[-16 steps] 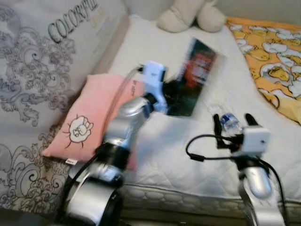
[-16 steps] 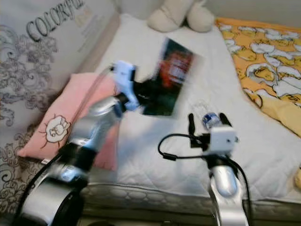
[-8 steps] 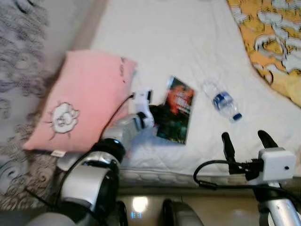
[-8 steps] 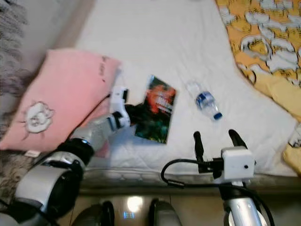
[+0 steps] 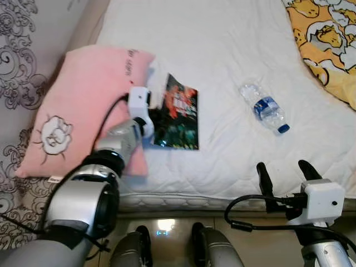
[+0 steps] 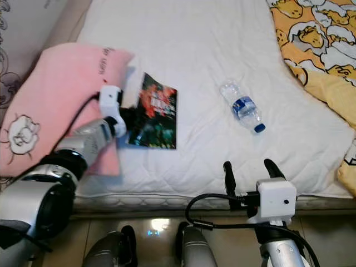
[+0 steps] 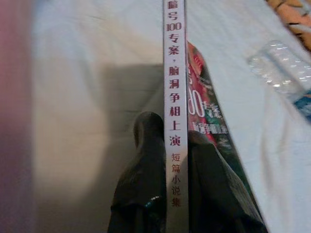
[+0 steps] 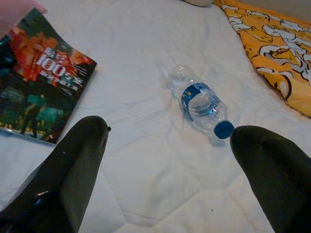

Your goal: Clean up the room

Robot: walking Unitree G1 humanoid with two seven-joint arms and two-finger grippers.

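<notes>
My left gripper (image 5: pixel 153 113) is shut on the spine of a dark book (image 5: pixel 178 114) with a red and green cover, right beside the pink pillow (image 5: pixel 78 105). In the left wrist view the white spine (image 7: pixel 175 73) with printed characters stands between my two fingers (image 7: pixel 146 145), and the cover slopes down to the white mattress (image 5: pixel 222 50). A clear water bottle (image 5: pixel 265 108) with a blue label and cap lies on its side on the mattress. My right gripper (image 5: pixel 282 171) is open at the bed's front edge, short of the bottle (image 8: pixel 200 104).
An orange and yellow patterned blanket (image 5: pixel 328 39) covers the bed's right side. A grey patterned cloth (image 5: pixel 14 67) lies left of the pillow. The bed's front edge (image 5: pixel 222 201) runs just before my legs (image 5: pixel 167 245) on a shiny floor.
The camera has tipped down towards the bed's front edge. My left gripper has brought the raised book down beside the pillow. My right gripper has drawn back from the bottle.
</notes>
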